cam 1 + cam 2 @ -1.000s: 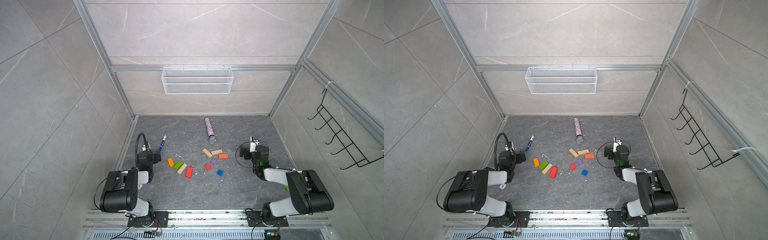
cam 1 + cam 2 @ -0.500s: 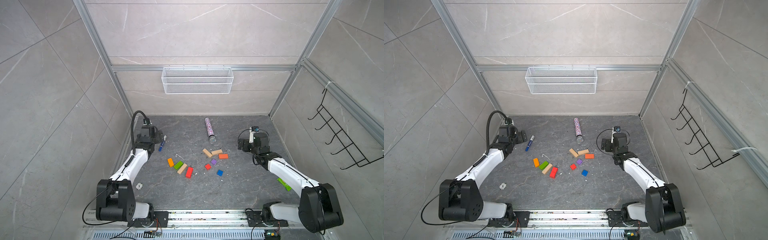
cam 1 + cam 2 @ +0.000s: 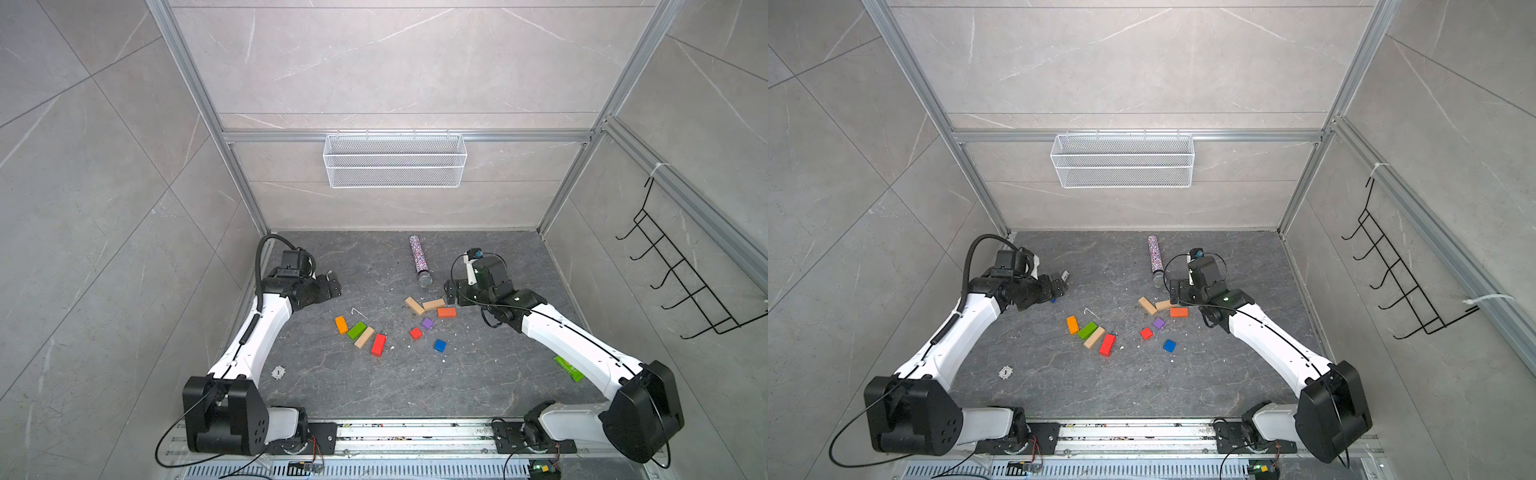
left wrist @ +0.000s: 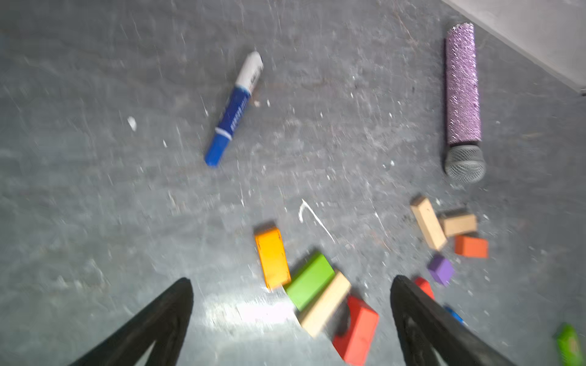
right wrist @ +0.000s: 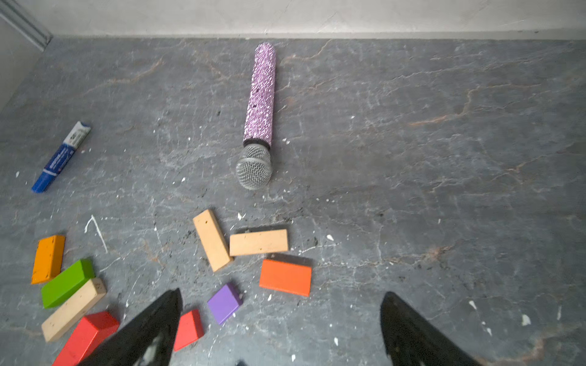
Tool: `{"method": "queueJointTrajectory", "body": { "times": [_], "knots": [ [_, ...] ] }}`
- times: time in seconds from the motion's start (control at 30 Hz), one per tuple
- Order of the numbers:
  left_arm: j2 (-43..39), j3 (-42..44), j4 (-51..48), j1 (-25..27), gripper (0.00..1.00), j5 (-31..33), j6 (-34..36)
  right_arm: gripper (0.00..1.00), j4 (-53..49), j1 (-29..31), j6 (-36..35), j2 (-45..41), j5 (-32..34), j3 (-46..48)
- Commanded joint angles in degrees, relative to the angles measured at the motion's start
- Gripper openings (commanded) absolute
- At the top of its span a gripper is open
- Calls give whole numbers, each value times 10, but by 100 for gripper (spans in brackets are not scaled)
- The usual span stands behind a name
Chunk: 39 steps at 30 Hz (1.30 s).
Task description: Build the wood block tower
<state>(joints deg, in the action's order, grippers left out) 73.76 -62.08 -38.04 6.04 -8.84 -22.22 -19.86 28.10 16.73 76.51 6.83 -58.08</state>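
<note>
The wood blocks lie loose and flat on the dark floor, and no tower is in view. In both top views an orange (image 3: 341, 324), a green (image 3: 356, 330), a tan (image 3: 364, 337) and a red oblong (image 3: 378, 345) lie side by side left of centre. To the right are two tan oblongs (image 3: 414, 306), an orange one (image 3: 446, 312), and purple (image 5: 224, 303), red (image 5: 187, 329) and blue (image 3: 439, 345) cubes. My left gripper (image 3: 332, 286) (image 4: 291, 280) hangs open above the floor behind the left group. My right gripper (image 3: 451, 293) (image 5: 282, 292) is open beside the orange block.
A blue marker (image 4: 234, 107) lies at the back left and a glittery microphone (image 3: 419, 259) at the back centre. A green packet (image 3: 569, 368) lies under my right arm, and a white disc (image 3: 277, 372) near my left arm. A wire basket (image 3: 395, 160) hangs on the back wall.
Both arms have unfolded from near their bases and reached forward over the floor toward the blocks. Both grippers stay open. No block has moved.
</note>
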Motion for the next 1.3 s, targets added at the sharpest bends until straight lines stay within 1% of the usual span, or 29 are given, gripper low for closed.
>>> {"method": "queueJointTrajectory", "body": {
  "times": [0.0,0.03,0.1,0.17,0.23,0.3,0.4,0.47,0.53,0.67,0.77,0.87,0.97,1.03,1.17,1.27],
  "knots": [
    [-58,18,-36,2,100,-9,-36,99,-40,1,30,10,-29,-12],
    [-67,24,-36,2,100,-10,-36,99,-47,4,38,13,-33,-17],
    [-81,38,-31,2,100,-34,-29,99,-60,10,61,23,-21,-27],
    [-91,54,-31,2,100,-52,-15,98,-55,24,61,24,-16,-25],
    [-94,54,-55,2,100,-54,4,99,-56,38,61,26,-9,-26],
    [-98,52,-83,1,100,-36,24,99,-69,60,46,38,-11,-40],
    [-126,80,-69,1,100,-23,34,99,-76,103,18,55,14,-50],
    [-140,86,-61,1,100,-28,33,99,-71,127,4,66,20,-52],
    [-147,83,-65,1,100,-27,29,99,-56,146,-16,80,-3,-55],
    [-170,100,-53,1,100,-19,2,98,-62,184,-59,132,-35,-98],
    [-169,103,-43,0,100,-28,-3,99,-76,216,-87,173,-19,-137],
    [-154,99,-36,-7,100,-35,-4,99,-78,240,-107,211,-24,-164],
    [-143,97,-33,-31,100,-56,-6,99,-79,255,-118,246,-53,-188],
    [-143,101,-27,-44,100,-72,-9,99,-73,266,-120,267,-52,-198],
    [-145,101,-27,-52,100,-74,-10,99,-56,280,-112,308,-53,-219],
    [-149,101,-26,-62,100,-77,-12,99,-54,285,-112,341,-67,-245]
  ]
}}
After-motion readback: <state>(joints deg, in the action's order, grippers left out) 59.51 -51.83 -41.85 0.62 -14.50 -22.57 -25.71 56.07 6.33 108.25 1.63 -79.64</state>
